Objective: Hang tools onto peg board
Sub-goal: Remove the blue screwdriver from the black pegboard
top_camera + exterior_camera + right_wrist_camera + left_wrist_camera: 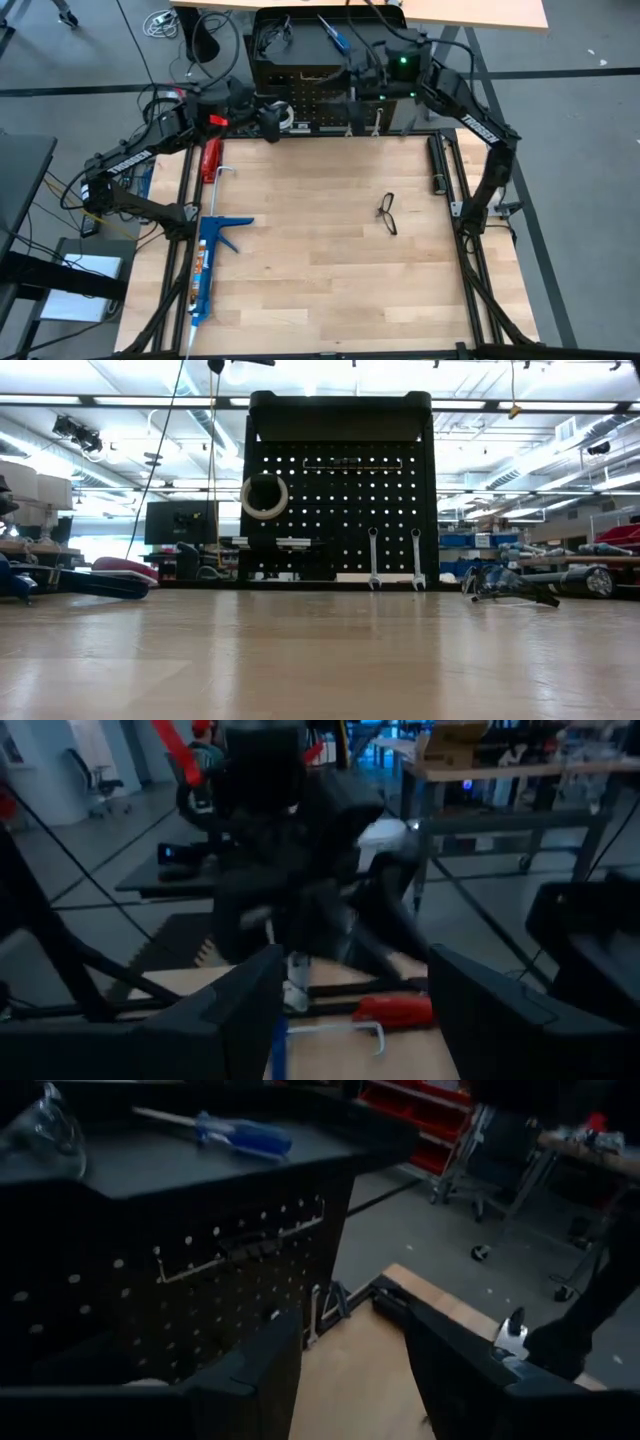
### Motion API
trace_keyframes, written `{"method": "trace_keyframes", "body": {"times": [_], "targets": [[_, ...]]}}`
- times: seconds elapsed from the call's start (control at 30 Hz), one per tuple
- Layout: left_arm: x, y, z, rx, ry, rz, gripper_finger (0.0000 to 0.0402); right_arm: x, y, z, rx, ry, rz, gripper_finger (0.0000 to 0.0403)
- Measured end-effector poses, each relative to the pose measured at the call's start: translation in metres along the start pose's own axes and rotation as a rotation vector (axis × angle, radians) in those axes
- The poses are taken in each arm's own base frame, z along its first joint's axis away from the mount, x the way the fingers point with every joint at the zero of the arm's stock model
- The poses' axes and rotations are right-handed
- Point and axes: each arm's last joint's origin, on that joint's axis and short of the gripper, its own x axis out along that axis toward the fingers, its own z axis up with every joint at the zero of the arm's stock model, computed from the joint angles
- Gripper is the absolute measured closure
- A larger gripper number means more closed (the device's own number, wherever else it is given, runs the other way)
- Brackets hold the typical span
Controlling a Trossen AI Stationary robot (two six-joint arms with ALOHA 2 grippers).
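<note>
A: How are the grippers set?

B: The left gripper (345, 1370) is held up at the far edge of the table, in front of the peg board (340, 500). Its fingers are spread and nothing is seen between them. The right gripper (350, 1010) is raised at the board's middle; its fingers are parted as well, with nothing pinched.

A: What is already hung?

B: A white tape roll (264, 496) is seen on the board's upper left, and two silver wrenches (394, 558) hang low on the right. A blue-handled screwdriver (243, 1135) is lying on top of the board, apparently with one pair of safety glasses (40, 1135) beside it, though that corner is poorly seen.

A: And what is left on the table?

B: The other safety glasses (388, 213) are lying mid-table, right of centre, well apart from both grippers and nearer than the board. They are judged the likeliest next pick.

A: How should that be done well?

B: The right gripper would be brought back and down over the glasses with the fingers kept spread. The frame should be pinched at the bridge or at one arm, not at the lenses, and lifted level so that a free hook can be met squarely.
</note>
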Motion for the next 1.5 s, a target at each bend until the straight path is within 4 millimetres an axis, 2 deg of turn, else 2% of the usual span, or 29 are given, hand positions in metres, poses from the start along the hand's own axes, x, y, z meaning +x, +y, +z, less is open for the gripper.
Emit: {"method": "trace_keyframes", "body": {"times": [0.13, 0.27, 0.4, 0.63, 0.87, 1.0, 1.13, 1.43, 1.5], "targets": [[-0.002, 0.001, -0.001, 0.002, 0.015, 0.004, 0.022, 0.014, -0.007, 0.005, -0.033, -0.032, -0.033, 0.0154], [-0.014, 0.002, 0.005, -0.006, -0.029, -0.01, 0.022, 0.024, -0.019, 0.005, -0.07, -0.095, -0.097, 0.0154], [-0.026, 0.004, 0.011, -0.003, -0.076, -0.009, 0.022, 0.026, -0.036, 0.008, -0.154, -0.151, -0.252, 0.0154], [-0.03, 0.005, 0.011, 0.011, -0.07, -0.007, 0.022, 0.005, -0.069, 0.023, -0.293, -0.275, -0.589, 0.0154], [-0.024, 0.004, 0.008, -0.019, -0.052, -0.011, 0.022, -0.029, -0.122, 0.018, -0.193, -0.249, -0.809, 0.0154], [-0.026, 0.003, 0.01, -0.024, -0.067, -0.015, 0.022, -0.044, -0.141, 0.011, -0.128, -0.218, -0.825, 0.0154], [-0.025, 0.003, 0.009, -0.023, -0.061, -0.013, 0.022, -0.044, -0.152, -0.001, -0.063, -0.165, -0.817, 0.0154], [-0.02, 0.002, 0.008, -0.047, -0.052, -0.011, 0.022, -0.012, -0.174, -0.034, -0.024, -0.045, -0.777, 0.0154], [-0.019, 0.002, 0.007, -0.046, -0.046, -0.009, 0.022, -0.01, -0.175, -0.036, -0.018, -0.029, -0.764, 0.0155]]}}
